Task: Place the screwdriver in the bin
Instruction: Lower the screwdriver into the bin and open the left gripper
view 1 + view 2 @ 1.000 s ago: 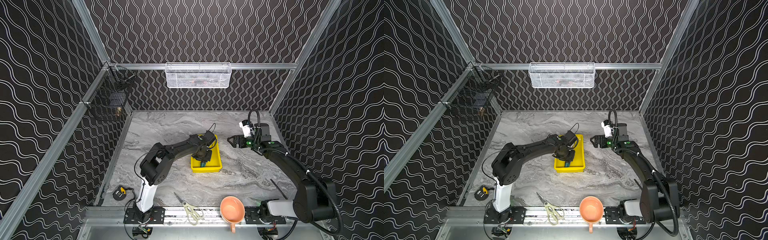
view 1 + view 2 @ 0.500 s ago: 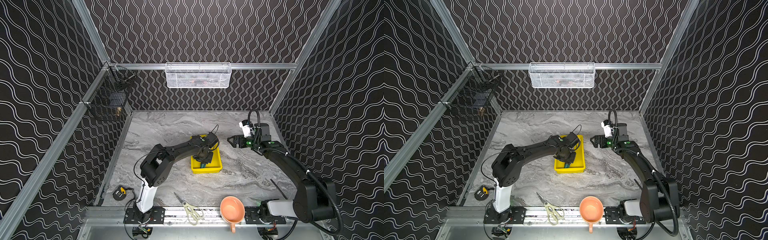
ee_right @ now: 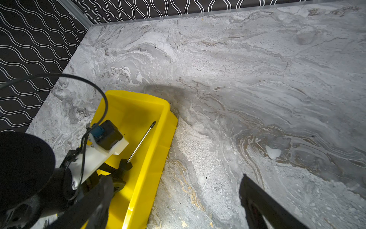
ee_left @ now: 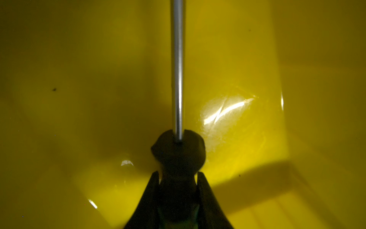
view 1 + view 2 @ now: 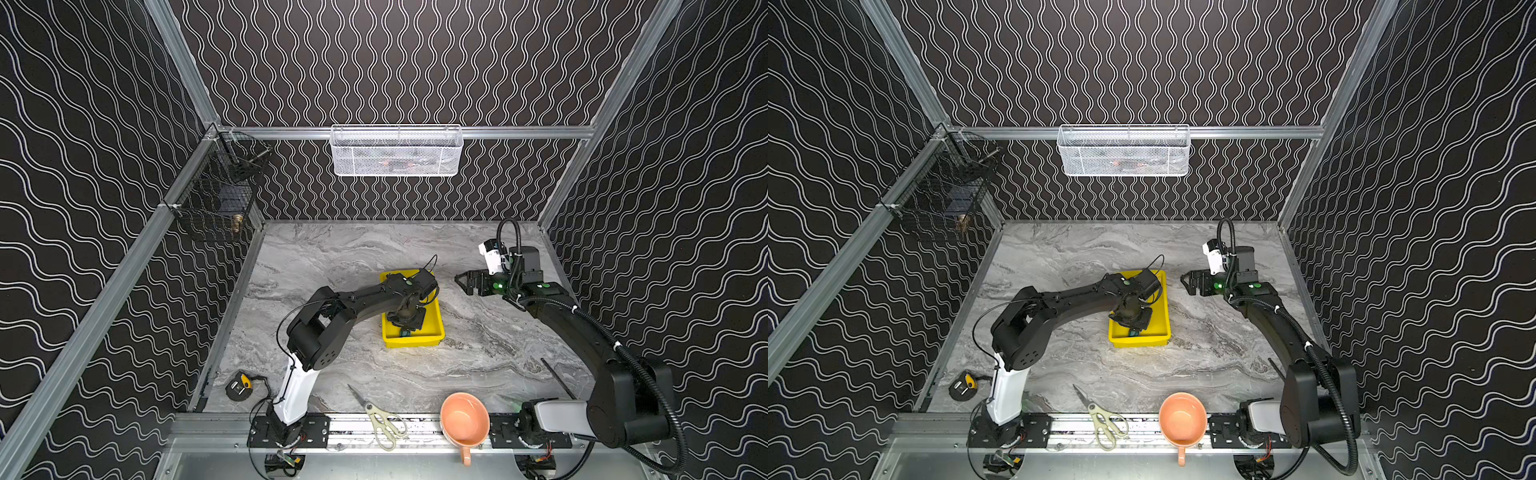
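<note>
Yellow bin (image 5: 411, 343) encloses the screwdriver (image 4: 177, 119), jaws of our left gripper (image 4: 178, 174) pinched tight on its handle; next we should simply let go.

Grey marbled worktop (image 5: 332, 257). At its front edge lie cream-handled scissors (image 5: 380, 417), closed, beside an orange mug (image 5: 464, 419). A black-and-yellow tape measure (image 5: 239, 386) sits at the front left corner. A white mesh basket (image 5: 396, 151) hangs on the back rail, a black wire basket (image 5: 216, 199) on the left rail.

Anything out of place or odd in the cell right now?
Scissors and the orange cup sit at the front, partly over the metal rail rather than fully on the table. Nothing looks spilled or broken.
</note>
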